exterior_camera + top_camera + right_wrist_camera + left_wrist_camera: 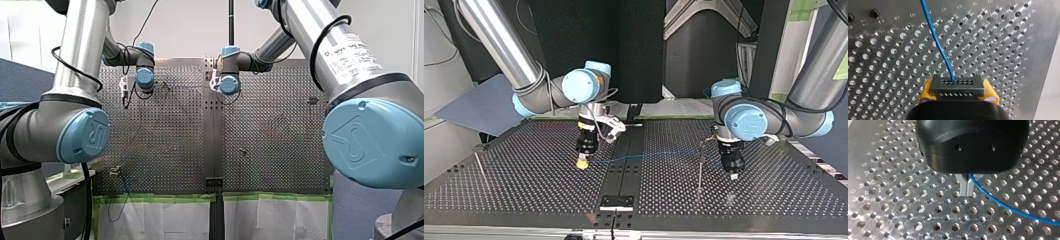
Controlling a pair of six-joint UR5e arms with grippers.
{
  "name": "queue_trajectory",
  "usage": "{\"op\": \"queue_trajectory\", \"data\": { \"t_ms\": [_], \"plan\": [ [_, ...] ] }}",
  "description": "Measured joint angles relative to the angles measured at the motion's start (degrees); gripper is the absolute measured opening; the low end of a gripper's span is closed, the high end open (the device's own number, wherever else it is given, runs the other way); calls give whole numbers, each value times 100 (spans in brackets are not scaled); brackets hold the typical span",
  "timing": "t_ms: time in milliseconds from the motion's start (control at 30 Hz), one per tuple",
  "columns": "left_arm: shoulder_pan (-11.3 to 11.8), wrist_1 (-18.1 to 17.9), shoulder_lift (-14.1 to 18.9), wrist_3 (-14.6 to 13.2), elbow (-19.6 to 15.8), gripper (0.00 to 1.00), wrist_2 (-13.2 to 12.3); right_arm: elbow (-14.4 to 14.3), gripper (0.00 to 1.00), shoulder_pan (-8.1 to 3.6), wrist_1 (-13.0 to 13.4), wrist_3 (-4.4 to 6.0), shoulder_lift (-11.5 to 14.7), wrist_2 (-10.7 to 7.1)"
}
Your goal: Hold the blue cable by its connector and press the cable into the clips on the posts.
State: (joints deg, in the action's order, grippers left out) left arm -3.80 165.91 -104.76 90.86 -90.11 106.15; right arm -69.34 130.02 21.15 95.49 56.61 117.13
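In the right wrist view my right gripper (958, 92) is shut with its yellow pads on the dark grey connector (958, 85). The blue cable (939, 47) leaves the connector and runs ahead over the perforated plate. In the left wrist view my left gripper (967, 192) has its metal fingers shut on the blue cable (998, 203), which curves away to one side just above the plate. In the top view my right gripper (582, 161) hangs low at the left. My left gripper (734, 172) hangs at the right. Between them the cable (649, 155) stretches past a thin post (700, 167).
A second thin post (479, 165) leans near the plate's left edge in the top view. A dark seam with a bracket (617, 201) divides the plate in the middle. In the front view small posts (243, 151) stand on the plate, and green tape (165, 197) edges it.
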Motion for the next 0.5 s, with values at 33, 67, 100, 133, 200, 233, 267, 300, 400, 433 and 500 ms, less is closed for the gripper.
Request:
{"op": "queue_trajectory", "data": {
  "t_ms": [33,67,100,133,200,233,267,300,400,433,500],
  "plan": [
    [2,4,-1,1,0,13,19,0,0,5,3,-13,-1,-22],
    [4,9,-1,6,-1,13,50,1,0,10,7,-23,-1,-46],
    [3,10,-2,11,-1,44,78,2,0,15,13,-32,-2,-84],
    [1,9,-1,14,-1,64,109,3,0,17,16,-36,-3,-106],
    [-14,8,-1,15,0,84,195,19,0,23,20,-43,-3,-202],
    [-25,9,0,15,1,100,231,26,0,25,19,-44,-3,-243],
    [-42,19,1,24,1,100,279,32,0,28,18,-45,-3,-287],
    [-56,34,1,39,1,100,313,37,0,31,16,-46,-4,-351],
    [-109,133,0,136,0,100,413,43,0,39,11,-42,-4,-482],
    [-126,171,1,173,0,100,433,44,0,43,8,-38,-4,-521],
    [-167,261,3,268,0,100,460,45,0,53,-4,-20,-4,-627]
  ]
}}
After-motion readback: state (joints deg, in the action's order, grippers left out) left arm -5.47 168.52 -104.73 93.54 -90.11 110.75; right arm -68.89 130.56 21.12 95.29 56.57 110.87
